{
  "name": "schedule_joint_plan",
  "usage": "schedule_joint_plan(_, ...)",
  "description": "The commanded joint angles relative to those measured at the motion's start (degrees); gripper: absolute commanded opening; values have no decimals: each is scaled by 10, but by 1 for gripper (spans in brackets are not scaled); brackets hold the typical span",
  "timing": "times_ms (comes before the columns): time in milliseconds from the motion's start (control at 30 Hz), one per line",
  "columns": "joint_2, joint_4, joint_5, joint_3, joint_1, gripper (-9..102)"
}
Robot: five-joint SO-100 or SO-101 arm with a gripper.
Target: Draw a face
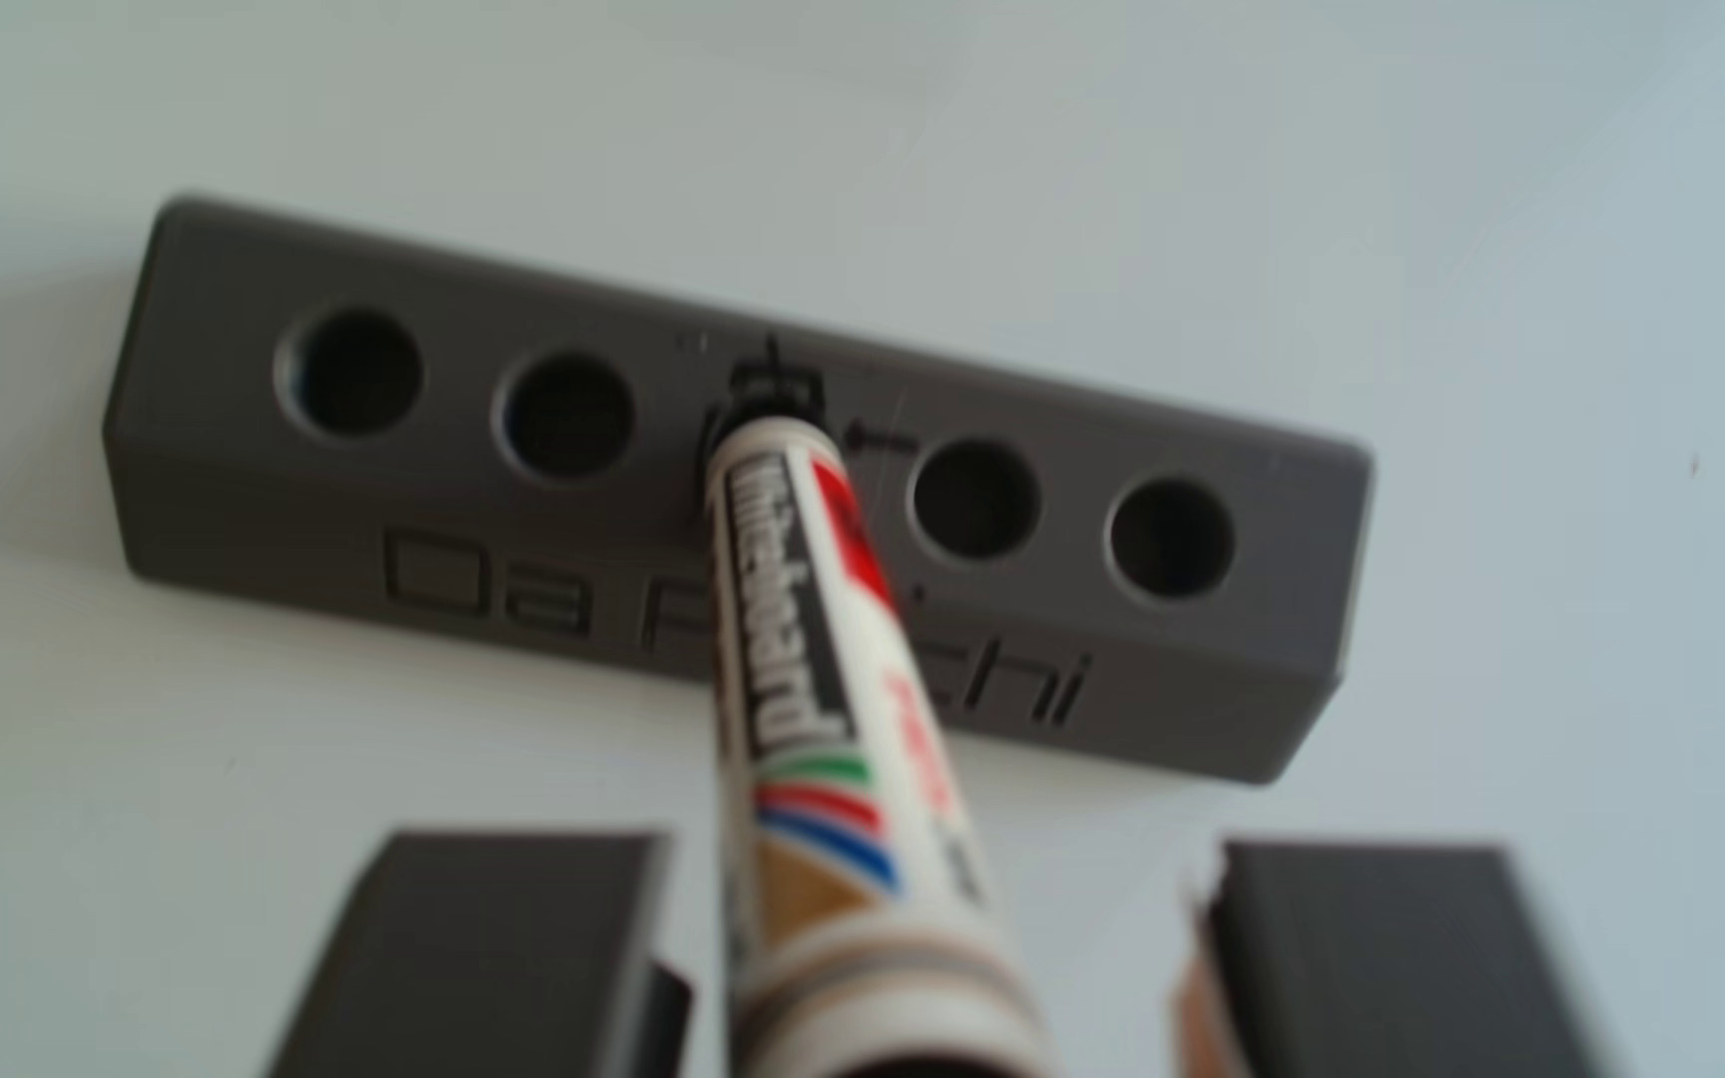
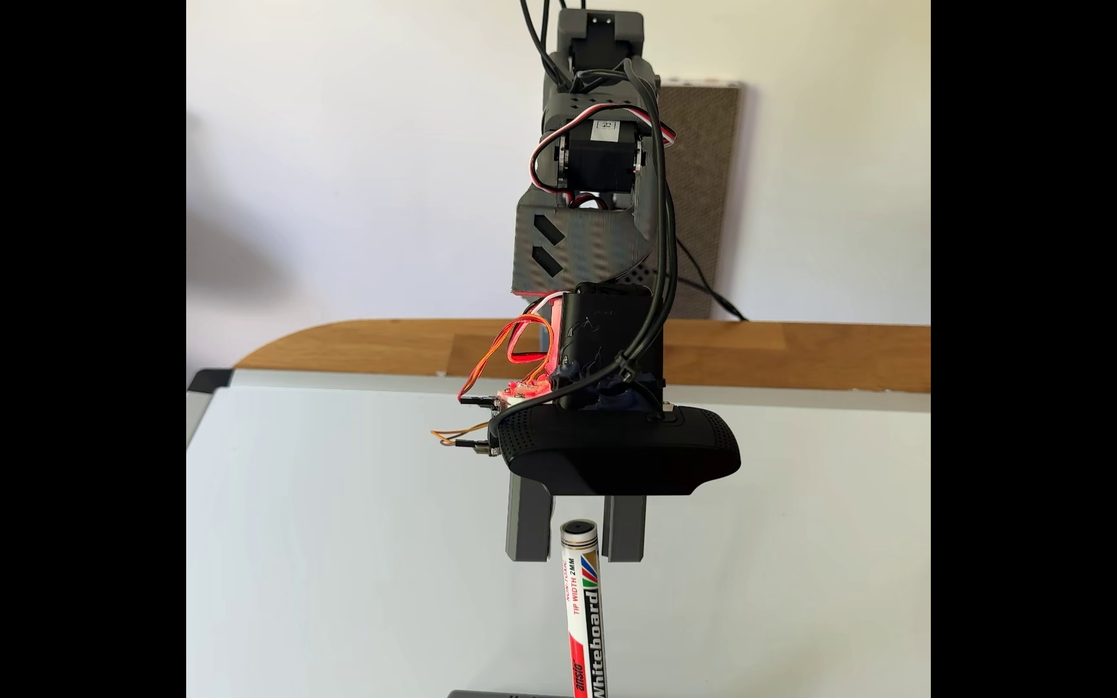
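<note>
While the whiteboard marker (image 2: 584, 604) stands in the grey block's (image 1: 215, 498) middle hole, the gripper (image 2: 576, 537) hangs spread apart around its top, not touching.

Soft, even daylight is seen in both views. The other view is blurred throughout, the marker (image 1: 817, 663) and block (image 1: 630, 498) lettering smeared. The fixed view is sharp, with black bars at both sides and a faint shadow on the wall (image 2: 354, 168) at upper left.
</note>
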Motion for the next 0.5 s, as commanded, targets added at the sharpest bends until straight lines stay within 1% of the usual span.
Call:
schedule_joint_plan(0, 0, 14, -4, -55, 3, 98)
schedule_joint_plan(233, -53, 58, -3, -165, 3, 98)
schedule_joint_plan(367, -88, 97, -3, -231, 4, 98)
schedule_joint_plan(467, -106, 117, -3, -258, 5, 98)
